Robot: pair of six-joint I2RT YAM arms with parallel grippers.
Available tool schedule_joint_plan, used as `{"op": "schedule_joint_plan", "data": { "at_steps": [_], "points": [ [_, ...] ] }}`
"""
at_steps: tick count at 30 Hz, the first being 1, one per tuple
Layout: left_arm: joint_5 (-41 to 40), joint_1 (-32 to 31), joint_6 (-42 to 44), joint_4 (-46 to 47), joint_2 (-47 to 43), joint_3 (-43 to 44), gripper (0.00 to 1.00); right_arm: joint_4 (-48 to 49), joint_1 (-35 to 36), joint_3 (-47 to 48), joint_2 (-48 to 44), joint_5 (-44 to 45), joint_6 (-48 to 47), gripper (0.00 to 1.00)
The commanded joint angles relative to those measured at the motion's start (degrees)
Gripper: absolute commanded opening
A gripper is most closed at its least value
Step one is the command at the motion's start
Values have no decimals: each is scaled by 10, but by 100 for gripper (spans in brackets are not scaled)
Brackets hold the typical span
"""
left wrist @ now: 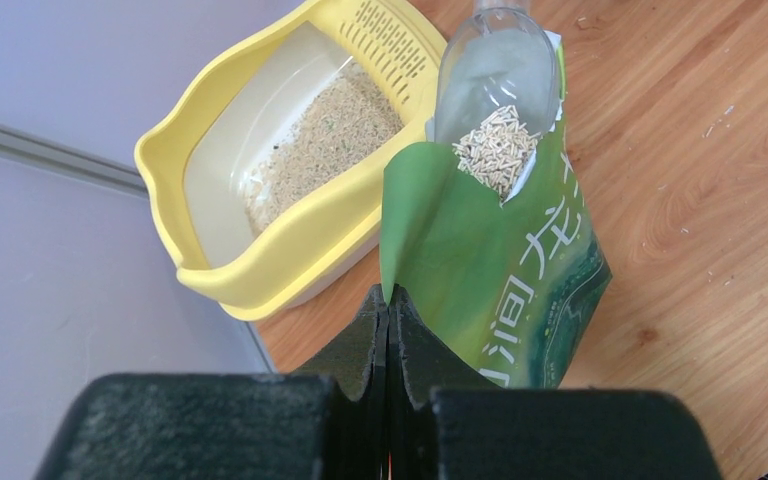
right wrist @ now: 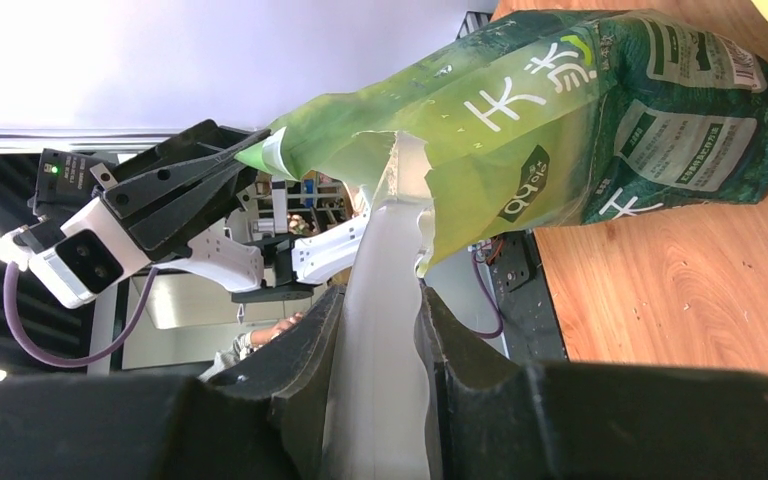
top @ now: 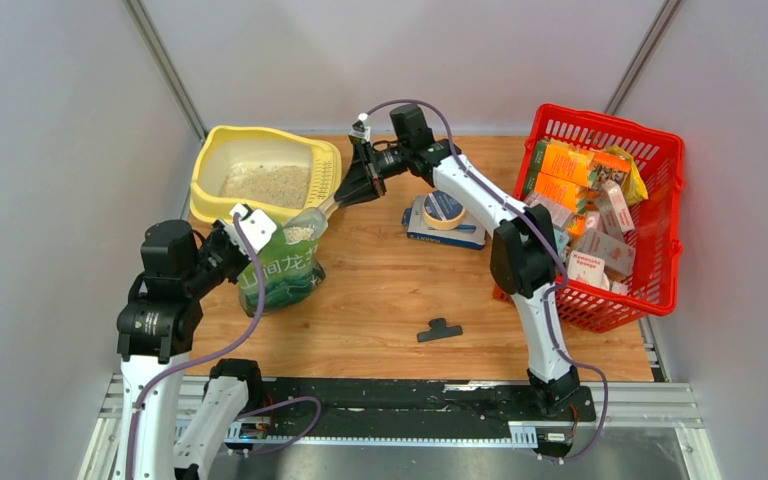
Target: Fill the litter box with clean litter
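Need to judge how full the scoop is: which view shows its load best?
Left wrist: it looks into the clear scoop, pellets piled at its lower end. Top external shows it small; right wrist shows only its handle in the right hand, bowl hidden by the green pouch.

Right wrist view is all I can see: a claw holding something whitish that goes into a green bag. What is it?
Observer: A clear scoop; the left wrist view shows its bowl at the pouch mouth, loaded with beige pellets.
Visitor: Where will they go?
Observer: Probably the litter box, a yellow tray right beside the pouch.
Visitor: Is it empty?
Observer: No, litter already covers part of its floor.
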Motion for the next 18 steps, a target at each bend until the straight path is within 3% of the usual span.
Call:
{"op": "schedule_joint_plan", "data": {
  "at_steps": [1,12,18],
  "points": [
    [-44,4,25,41,-14,47,0,-11,-45,4,-61,27,3,0],
    [-34,4,13,35,15,72,0,-96,-51,40,-83,113,-38,0],
    [-21,4,7,46,20,67,0,-97,-56,-25,-84,108,-29,0]
  ]
}}
